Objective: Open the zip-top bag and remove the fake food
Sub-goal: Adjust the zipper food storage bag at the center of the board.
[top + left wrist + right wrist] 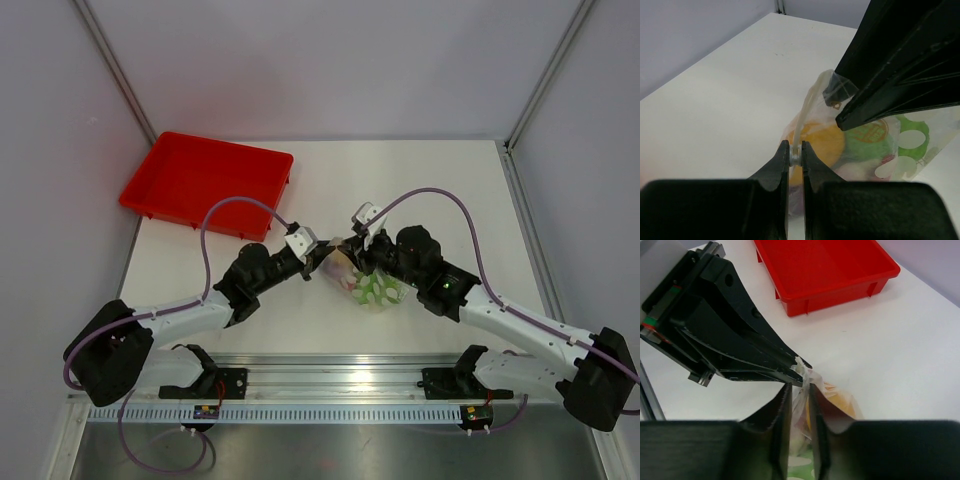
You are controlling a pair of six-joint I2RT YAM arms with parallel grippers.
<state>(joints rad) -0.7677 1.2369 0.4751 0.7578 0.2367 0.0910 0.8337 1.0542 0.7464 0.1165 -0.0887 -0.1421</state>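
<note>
The zip-top bag sits mid-table, clear and printed with green, and is lifted at its top edge between both grippers. Through it I see the fake food: a round yellow piece and a green piece. My left gripper is shut on the bag's white zip strip; from above it comes in from the left. My right gripper is closing on the bag's thin plastic beside the left fingertips. In the top view it reaches in from the right. The purple piece is hidden.
A red tray stands at the table's back left, also in the right wrist view. Grey walls enclose the white table on three sides. The arm bases and a rail run along the near edge.
</note>
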